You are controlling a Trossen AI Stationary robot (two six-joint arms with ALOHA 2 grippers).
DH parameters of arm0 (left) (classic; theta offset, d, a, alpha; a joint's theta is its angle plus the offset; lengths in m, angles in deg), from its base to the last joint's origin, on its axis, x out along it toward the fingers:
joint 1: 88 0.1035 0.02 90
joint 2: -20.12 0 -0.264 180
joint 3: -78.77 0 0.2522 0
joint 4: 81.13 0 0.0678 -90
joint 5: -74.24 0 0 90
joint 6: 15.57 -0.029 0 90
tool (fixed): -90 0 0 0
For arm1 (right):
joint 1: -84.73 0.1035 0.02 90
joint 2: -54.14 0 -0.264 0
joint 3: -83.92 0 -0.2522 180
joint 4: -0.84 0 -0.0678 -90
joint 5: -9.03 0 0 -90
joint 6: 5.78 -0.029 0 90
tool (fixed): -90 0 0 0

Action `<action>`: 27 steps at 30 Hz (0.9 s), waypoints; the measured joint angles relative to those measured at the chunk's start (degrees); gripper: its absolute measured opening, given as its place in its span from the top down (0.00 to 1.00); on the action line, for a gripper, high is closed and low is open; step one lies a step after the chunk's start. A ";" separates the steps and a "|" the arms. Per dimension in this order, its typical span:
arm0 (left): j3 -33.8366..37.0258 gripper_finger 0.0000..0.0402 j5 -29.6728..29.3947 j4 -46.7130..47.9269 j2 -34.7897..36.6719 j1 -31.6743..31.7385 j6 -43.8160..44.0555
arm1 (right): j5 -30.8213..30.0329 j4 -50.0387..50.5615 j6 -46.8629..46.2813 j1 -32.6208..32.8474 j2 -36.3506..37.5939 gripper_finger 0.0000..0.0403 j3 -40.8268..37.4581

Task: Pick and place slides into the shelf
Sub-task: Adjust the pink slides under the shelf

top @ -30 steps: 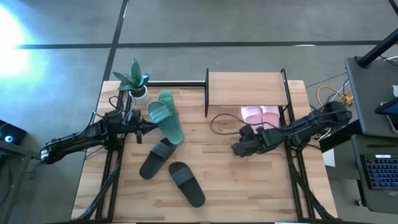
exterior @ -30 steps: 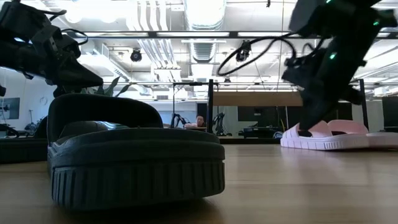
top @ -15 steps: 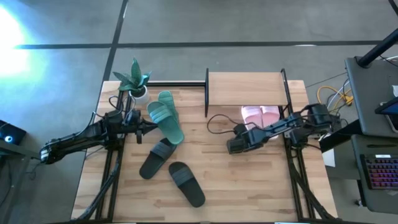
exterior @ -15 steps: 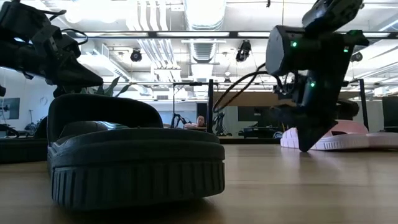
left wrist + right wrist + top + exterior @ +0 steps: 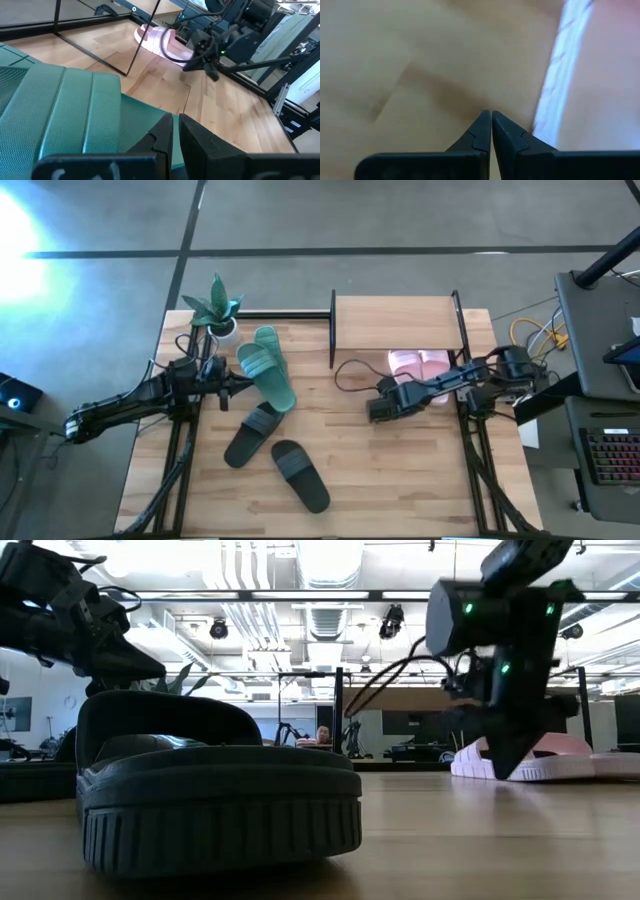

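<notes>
The shelf (image 5: pixel 395 320) stands at the table's far edge. Two pale pink slides (image 5: pixel 420 362) lie side by side, partly under its top board. My right gripper (image 5: pixel 374 412) is shut, pointing steeply down just above the tabletop, left of and nearer than the pink slides (image 5: pixel 590 75). Two teal-green slides (image 5: pixel 268 365) lie overlapping at far left. My left gripper (image 5: pixel 232 385) is shut, with its tips at one teal slide (image 5: pixel 75 110). Two black slides (image 5: pixel 250 435) (image 5: pixel 300 475) lie soles down on the table's near left. My left gripper's shut fingertips (image 5: pixel 165 132) stand level at the teal slide's edge (image 5: pixel 159 116); whether they touch it I cannot tell.
A small potted plant (image 5: pixel 218 310) stands at the far left corner, behind the teal slides. A dark cable (image 5: pixel 350 375) loops over the table from my right arm. In the low view, a black slide (image 5: pixel 200 790) fills the left foreground. Bare wood lies between the black slides and my right gripper.
My right gripper has tipped more steeply downward and sunk toward the table beside the pink slides, drifting slightly toward the table's left and far edges. It has stayed shut. No slide has moved.
</notes>
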 joint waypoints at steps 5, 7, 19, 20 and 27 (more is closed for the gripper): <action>0.00 0.96 0.01 0.03 0.00 0.00 0.00 | 12.01 0.69 -6.81 0.59 4.82 0.98 -1.33; 0.00 0.96 0.01 -0.02 0.02 0.00 0.00 | 13.43 1.93 -12.83 1.21 6.66 0.98 -2.60; 0.00 0.96 0.00 0.04 0.07 0.00 0.00 | 11.63 6.84 -20.30 1.81 11.77 0.98 -8.59; 0.00 0.96 0.00 -0.04 0.05 0.00 0.00 | 10.94 6.81 -20.32 1.48 11.74 0.98 -8.72; 0.00 0.96 0.02 0.05 0.01 0.00 0.00 | 7.97 6.01 -17.40 -0.42 10.29 0.98 -8.78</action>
